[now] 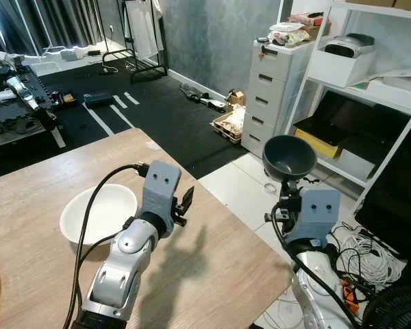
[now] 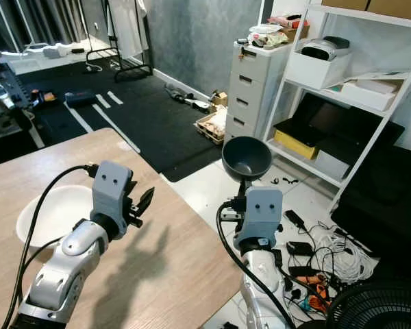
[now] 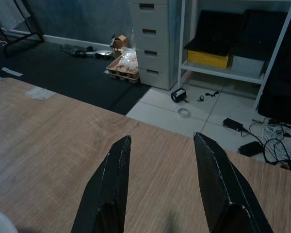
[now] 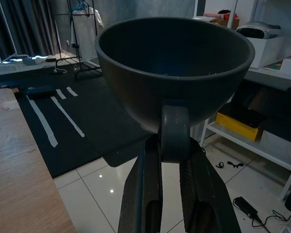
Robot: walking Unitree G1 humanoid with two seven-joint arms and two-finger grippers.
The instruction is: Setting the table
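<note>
1. A humanoid robot stands at the corner of a light wooden table (image 1: 212, 267), looking down past its own two silver arms.
2. The right gripper (image 1: 285, 199) is raised off the table's edge, above the white tiled floor (image 1: 240, 188), and is clamped on a dark grey bowl (image 1: 289, 157). In the right wrist view the two black fingers (image 4: 144, 194) pinch a handle on the bowl's (image 4: 174, 73) side, so the bowl rides beyond the fingertips.
3. The bowl's mouth faces up and tips slightly towards the robot's head. It is round, so it has no real long axis; its axis of symmetry runs roughly square to the fingers. Held this way, it appears to be carried level so it can be lowered base-first onto the table.
4. The left gripper (image 1: 185, 203) hovers above the bare wood near the table's far edge. Its fingers (image 3: 109, 189) are spread apart and hold nothing.
5. A white bowl (image 1: 99, 212) sits on the table just beside the left forearm, towards the robot's left, mouth up. It looks like a place already laid.
6. The empty left gripper over bare wood suggests that spot may be the next place, though this is only a judgement.
7. Beyond the table stand a white drawer unit (image 1: 274, 89) and white shelving (image 1: 370, 82), with loose cables (image 1: 363, 253) on the floor.
</note>
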